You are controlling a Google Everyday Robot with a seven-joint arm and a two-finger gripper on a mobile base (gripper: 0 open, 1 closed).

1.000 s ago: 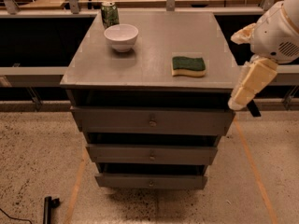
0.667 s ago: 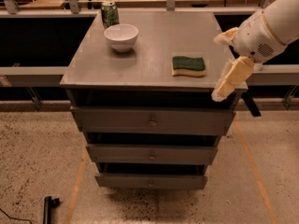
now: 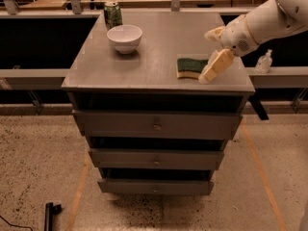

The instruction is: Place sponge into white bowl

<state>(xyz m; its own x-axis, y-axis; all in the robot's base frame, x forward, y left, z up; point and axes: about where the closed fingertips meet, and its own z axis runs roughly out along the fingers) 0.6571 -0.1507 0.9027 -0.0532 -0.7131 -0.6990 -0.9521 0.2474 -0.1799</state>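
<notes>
The sponge [image 3: 189,67], dark green on top with a pale yellow base, lies flat near the right front of the grey cabinet top [image 3: 154,57]. The white bowl [image 3: 124,37] stands upright and empty at the back left of the top. My gripper [image 3: 213,52] reaches in from the right on a white arm. It is open and empty, with its cream fingers spread apart. The lower finger [image 3: 216,66] hovers right at the sponge's right end and hides part of it. The bowl is well to the left of the gripper.
A green drink can [image 3: 112,14] stands just behind the bowl. The cabinet has three drawers [image 3: 156,125] standing slightly out. A small clear bottle [image 3: 263,61] sits on a ledge to the right. A railing runs behind the cabinet.
The gripper has moved left and down, from beside the cabinet's right front corner to over the top, arriving at the sponge's right end. The sponge and bowl have not moved.
</notes>
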